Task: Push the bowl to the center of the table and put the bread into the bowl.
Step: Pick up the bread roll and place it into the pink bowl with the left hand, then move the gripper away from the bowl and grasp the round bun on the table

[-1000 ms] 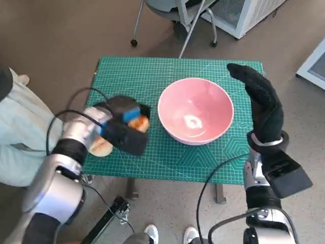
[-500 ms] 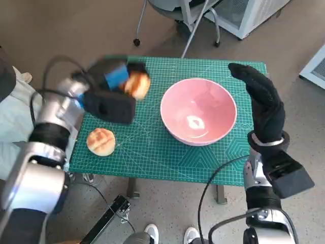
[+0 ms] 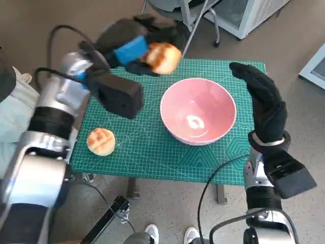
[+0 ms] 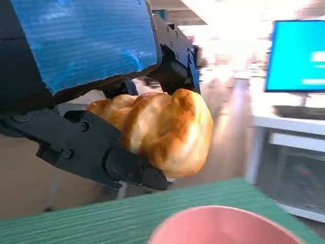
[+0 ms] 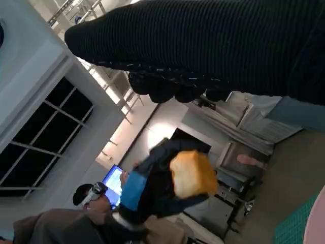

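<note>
A pink bowl (image 3: 198, 111) stands on the green cutting mat (image 3: 147, 147), right of the middle. My left hand (image 3: 134, 44) is raised above the table's far edge and grips a golden bread roll (image 3: 163, 57), which hangs just beyond the bowl's far left rim. The left wrist view shows the same roll (image 4: 165, 129) pinched between the black fingers (image 4: 91, 147), with the bowl's rim (image 4: 223, 226) below. A second round bun (image 3: 101, 141) lies on the mat at the near left. My gloved right hand (image 3: 263, 104) stands upright beside the bowl's right side, holding nothing.
A chair base (image 3: 177, 20) and a white cabinet (image 3: 249, 12) stand beyond the table. A person's pale trouser leg (image 3: 12, 122) is at the left. The right wrist view shows a person wearing a headset (image 5: 94, 195) behind the raised roll (image 5: 192, 175).
My left hand has lifted the roll from the mat's left side up and to the right, toward the bowl. The second bun came into sight beneath. The right hand stayed put.
</note>
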You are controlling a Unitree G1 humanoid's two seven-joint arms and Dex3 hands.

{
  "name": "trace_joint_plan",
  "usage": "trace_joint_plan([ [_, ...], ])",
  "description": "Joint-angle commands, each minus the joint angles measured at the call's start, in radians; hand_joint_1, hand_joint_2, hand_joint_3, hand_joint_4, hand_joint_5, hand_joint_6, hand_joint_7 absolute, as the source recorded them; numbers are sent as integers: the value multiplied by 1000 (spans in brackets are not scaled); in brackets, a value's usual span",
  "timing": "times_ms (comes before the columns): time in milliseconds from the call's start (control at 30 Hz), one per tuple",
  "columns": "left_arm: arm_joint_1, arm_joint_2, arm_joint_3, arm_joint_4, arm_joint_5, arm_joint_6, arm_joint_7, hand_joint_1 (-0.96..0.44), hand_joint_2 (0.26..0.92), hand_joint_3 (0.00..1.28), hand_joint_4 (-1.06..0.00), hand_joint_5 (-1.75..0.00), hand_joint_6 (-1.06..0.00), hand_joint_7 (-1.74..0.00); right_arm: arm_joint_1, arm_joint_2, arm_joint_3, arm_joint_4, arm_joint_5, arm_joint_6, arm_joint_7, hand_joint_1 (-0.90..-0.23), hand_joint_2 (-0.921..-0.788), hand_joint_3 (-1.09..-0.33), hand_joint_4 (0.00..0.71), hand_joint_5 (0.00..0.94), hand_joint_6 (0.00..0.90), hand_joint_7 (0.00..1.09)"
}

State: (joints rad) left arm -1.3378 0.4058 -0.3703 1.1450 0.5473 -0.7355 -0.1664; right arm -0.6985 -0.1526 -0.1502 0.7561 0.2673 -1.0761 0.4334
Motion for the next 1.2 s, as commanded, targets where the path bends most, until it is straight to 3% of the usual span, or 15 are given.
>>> trace_joint_plan([
  [33, -20, -52, -32, 18, 27, -2, 13, 0, 921, 69, -621, -1196, -690, -1141, 26, 2, 3, -1, 6, 10, 13, -618, -921, -722, 294, 1, 2, 816],
  [267, -10, -123, -103, 57, 98, 6, 60, -2, 921, 82, -627, -1184, -655, -1187, 39, 0, 3, -14, 2, 7, 7, -590, -921, -726, 299, 4, 2, 814],
  [367, 0, -151, -113, 80, 96, 41, 24, -2, 921, 102, -601, -1206, -633, -1214, 46, -1, 2, -20, 3, 7, 8, -585, -921, -727, 300, 4, 2, 813],
  [433, 7, -167, -113, 94, 85, 80, -36, -2, 921, 231, -458, -1340, -484, -1375, 50, -2, 2, -22, 4, 6, 8, -585, -921, -727, 301, 4, 2, 813],
  [467, 9, -172, -114, 98, 81, 99, -65, -42, 873, 231, -305, -960, -310, -1032, 51, -3, 1, -24, 5, 5, 9, -586, -921, -727, 301, 4, 3, 813],
  [500, 8, -180, -118, 104, 79, 130, -109, -56, 864, 215, -264, -794, -250, -897, 54, -4, 1, -27, 7, 6, 10, -587, -921, -727, 301, 4, 3, 812],
  [533, 6, -185, -120, 108, 78, 152, -140, -74, 836, 178, -169, -516, -160, -638, 56, -5, 1, -30, 8, 7, 11, -589, -921, -726, 302, 4, 3, 812],
  [600, 4, -189, -125, 107, 77, 186, -195, -97, 802, 132, -69, -216, -65, -364, 61, -6, 1, -40, 11, 10, 11, -593, -921, -726, 302, 5, 3, 812],
  [800, 21, -174, -94, 67, 34, 215, -285, -163, 781, 65, -8, -28, -8, -300, 73, -11, -1, -61, 17, 21, 11, -597, -921, -725, 303, 4, 2, 811],
  [1000, 62, -129, -76, 12, 13, 154, -266, -250, 787, 49, 0, -2, 0, -294, 79, -7, -2, -80, 20, 35, 7, -601, -921, -716, 311, 8, 7, 812],
  [1200, 143, -24, -41, -134, -18, 54, -265, -264, 798, 45, 1, 1, 1, -276, 82, -1, -3, -86, 22, 41, 6, -596, -921, -709, 316, 10, 11, 811],
])
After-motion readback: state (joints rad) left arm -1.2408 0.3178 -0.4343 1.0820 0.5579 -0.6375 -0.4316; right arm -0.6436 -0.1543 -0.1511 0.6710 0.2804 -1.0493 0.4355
